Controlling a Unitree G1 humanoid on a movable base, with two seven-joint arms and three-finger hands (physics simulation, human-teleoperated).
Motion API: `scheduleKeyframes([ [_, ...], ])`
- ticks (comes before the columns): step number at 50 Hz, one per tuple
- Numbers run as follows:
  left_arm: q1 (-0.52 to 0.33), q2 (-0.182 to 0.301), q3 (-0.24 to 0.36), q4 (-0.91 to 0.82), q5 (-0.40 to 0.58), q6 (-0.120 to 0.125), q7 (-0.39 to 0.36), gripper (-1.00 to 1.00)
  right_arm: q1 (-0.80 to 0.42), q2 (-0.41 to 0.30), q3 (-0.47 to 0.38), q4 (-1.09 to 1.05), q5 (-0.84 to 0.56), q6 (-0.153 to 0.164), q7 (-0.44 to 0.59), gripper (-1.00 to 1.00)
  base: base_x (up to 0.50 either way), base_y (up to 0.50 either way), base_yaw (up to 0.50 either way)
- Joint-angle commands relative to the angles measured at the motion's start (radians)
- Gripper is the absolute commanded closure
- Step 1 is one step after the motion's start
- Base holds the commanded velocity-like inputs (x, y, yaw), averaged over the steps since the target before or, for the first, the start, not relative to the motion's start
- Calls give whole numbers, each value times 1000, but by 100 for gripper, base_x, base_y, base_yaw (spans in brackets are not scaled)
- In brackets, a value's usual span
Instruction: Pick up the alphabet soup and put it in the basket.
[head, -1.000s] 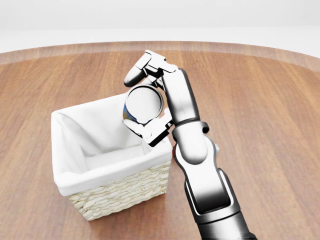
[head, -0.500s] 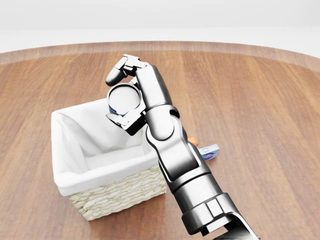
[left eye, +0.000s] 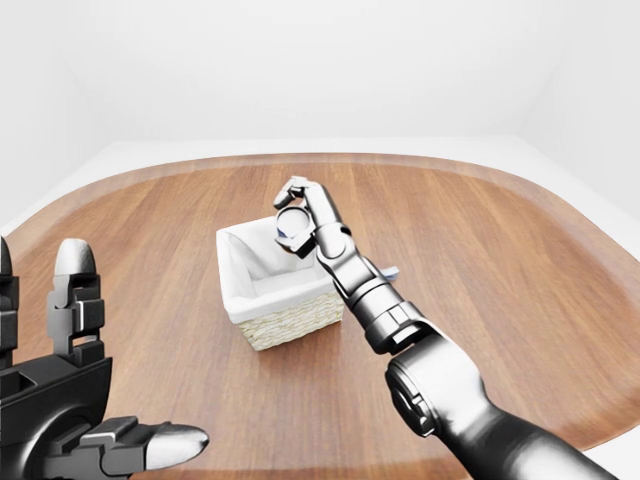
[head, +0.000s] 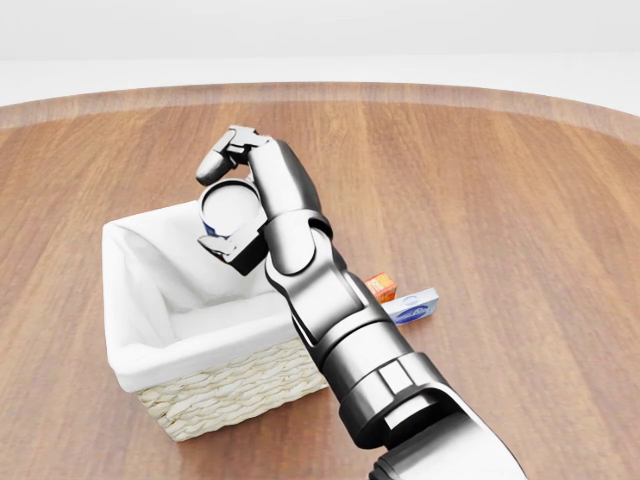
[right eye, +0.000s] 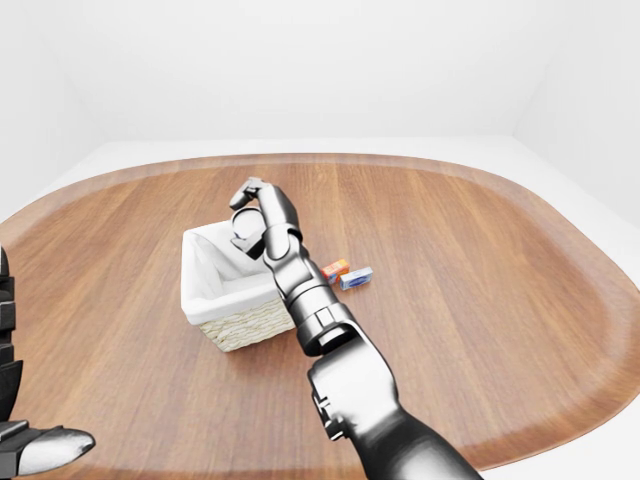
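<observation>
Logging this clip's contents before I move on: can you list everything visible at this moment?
Silver-topped alphabet soup can: one, held over the basket's opening.
Woven wicker basket with white cloth liner: one, pale straw, head view left-centre.
Small orange box: one, on the table right of the basket.
Small blue-and-white box: one, beside the orange box.
Wooden table: brown.
Right hand: grey metal, closed round the can.
Left hand: dark, left-eye view bottom left, empty.

The head view looks steeply down, close on the wicker basket (head: 225, 385) left of centre. Both eye views sit farther off, taking in the whole oval wooden table (right eye: 480, 300) and white walls; all three share the basket and table around it.
</observation>
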Motion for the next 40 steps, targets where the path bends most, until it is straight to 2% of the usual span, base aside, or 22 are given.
scheduleKeyframes([
  [1, -12, 2, 20, -4, -15, 0, 2, -100, -34, 22, 4, 90, 0, -39, -49, 100, 0, 0, 0],
  [11, -16, 6, 33, -7, -28, 0, 6, -100, -38, 30, -2, 123, -13, -49, -54, 100, 0, 0, 0],
  [40, -24, 14, 63, -9, -60, 0, 13, -100, -24, 71, 15, 128, -71, -33, -66, 100, 0, 0, 0],
])
